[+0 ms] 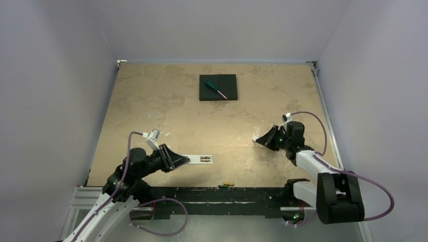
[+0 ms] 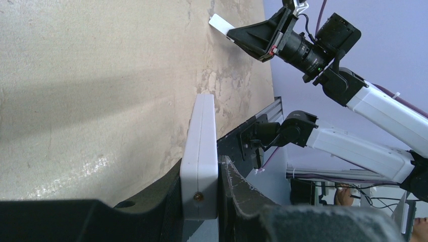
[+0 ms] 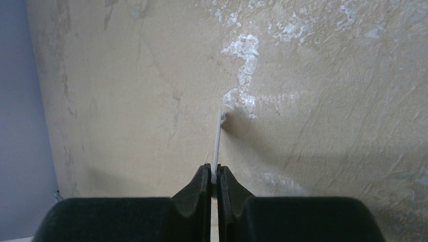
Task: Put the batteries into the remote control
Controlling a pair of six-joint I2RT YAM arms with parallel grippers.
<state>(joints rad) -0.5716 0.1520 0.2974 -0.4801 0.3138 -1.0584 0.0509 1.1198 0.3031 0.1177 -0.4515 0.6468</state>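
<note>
Left pincer (image 1: 184, 160) is clenched on the remote control (image 1: 199, 160), grasping one end by its front and back faces. The remote sits well above the near-left part of the surface (image 1: 151, 101), pointing right, back side up. Its open bay shows small dark and goldish shapes, seemingly batteries (image 1: 205, 160), too small to count with certainty. From the left wrist, the remote (image 2: 199, 131) appears edge-on, wedged between both black fingers (image 2: 237, 189), with a small screw on its end face. Two loose batteries lie near the front edge of the surface, just right of the remote and apart from it. Right pincer (image 1: 260, 140) is at mid-right, closed on a thin white cover strip (image 1: 254, 138). The right wrist view shows the strip (image 3: 217, 141) edge-on, pinched between the fingertips, its far end close to the surface. A black pad (image 1: 218, 87) lies at the far centre with a green-handled screwdriver (image 1: 216, 88) lying on it.
</note>
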